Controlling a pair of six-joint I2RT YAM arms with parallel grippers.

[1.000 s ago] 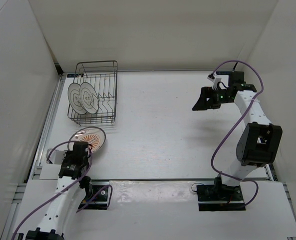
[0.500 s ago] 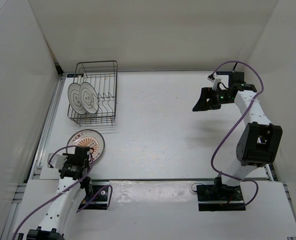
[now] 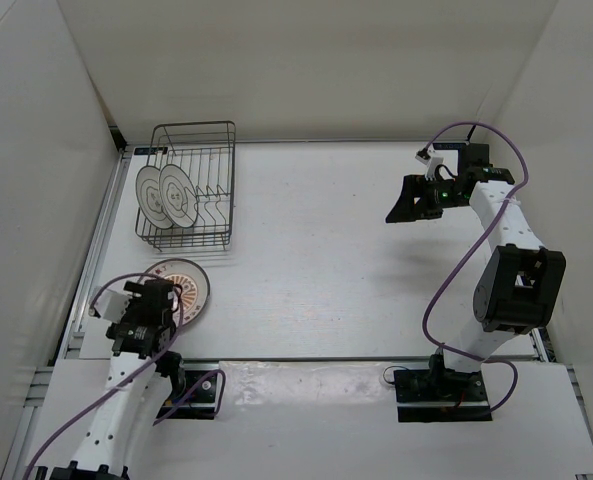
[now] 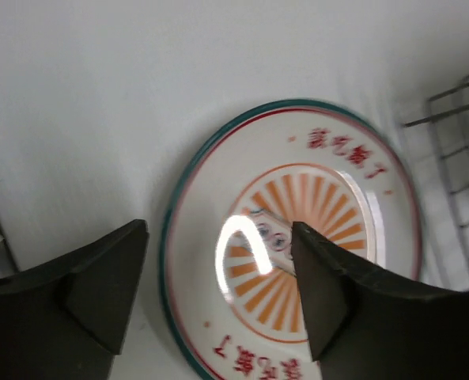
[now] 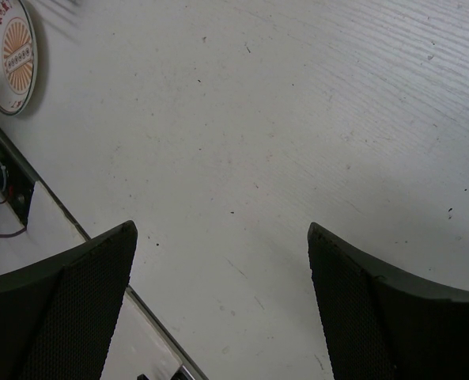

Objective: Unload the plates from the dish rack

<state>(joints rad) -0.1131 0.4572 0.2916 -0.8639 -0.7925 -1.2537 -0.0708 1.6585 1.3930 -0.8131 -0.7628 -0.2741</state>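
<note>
Looking down, I see the sun plate (image 4: 297, 261) lying flat on the table (image 3: 316, 250), just in front of the rack (image 3: 226, 180). My left fingers (image 4: 100, 285) are spread wide over the plate's near side and hold nothing. I think this plate is done, so the job now is to get away from it cleanly and go for the next one. Two more plates (image 3: 166, 193) stand on edge in the left part of the rack, close together. To do this well I would first lift the left fingers straight up, so they do not knock the sun plate or slide it. Then I would go over the rack's low front wall, not through it. The plate on the right of the pair has bare prongs beside it, so I would take that one first. I would pinch its top rim and pull it straight up, so it does not catch on the prongs or tip its neighbour. The right fingers (image 5: 68, 293) hang far off over bare table, spread apart and holding nothing.
</note>
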